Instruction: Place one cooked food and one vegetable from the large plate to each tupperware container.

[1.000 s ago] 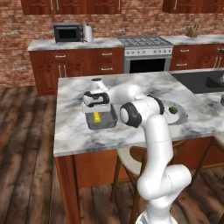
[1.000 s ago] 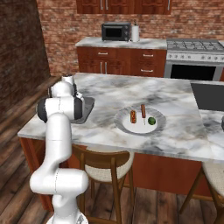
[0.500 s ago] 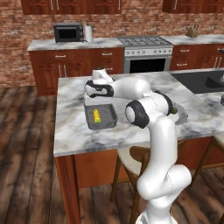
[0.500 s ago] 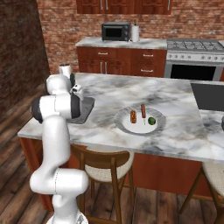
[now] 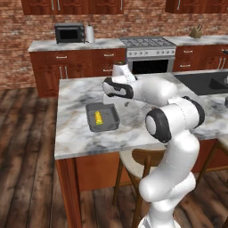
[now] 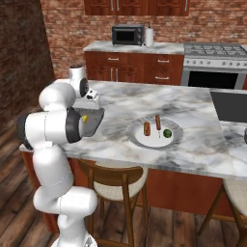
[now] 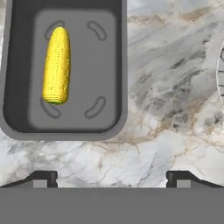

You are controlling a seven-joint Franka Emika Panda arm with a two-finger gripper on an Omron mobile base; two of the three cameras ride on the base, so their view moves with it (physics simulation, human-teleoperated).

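One dark grey tupperware container (image 5: 103, 119) sits on the marble island with a yellow corn cob (image 5: 98, 118) lying in it. In the hand view the tupperware container (image 7: 105, 65) fills the upper left and the corn cob (image 7: 57, 65) lies along its left side. My gripper (image 7: 111, 179) hovers open just beside the tub's near rim, over bare marble, holding nothing. The large plate (image 6: 137, 140) lies to the right with a thin reddish-brown sausage (image 6: 157, 123), a shorter orange-red piece (image 6: 146, 128) and a small green ball (image 6: 167, 133). My gripper (image 6: 92, 99) is beside the tub.
A black sink basin (image 6: 231, 106) is set into the island to the right of the plate. Wooden stools (image 6: 116, 176) stand under the near edge of the island. A stove and a microwave (image 5: 70, 32) stand on the back counter.
The hand has swung a little to the right, off the middle of the tub toward its plate-side rim, and its fingers have opened a bit wider. The corn stays in the tub.
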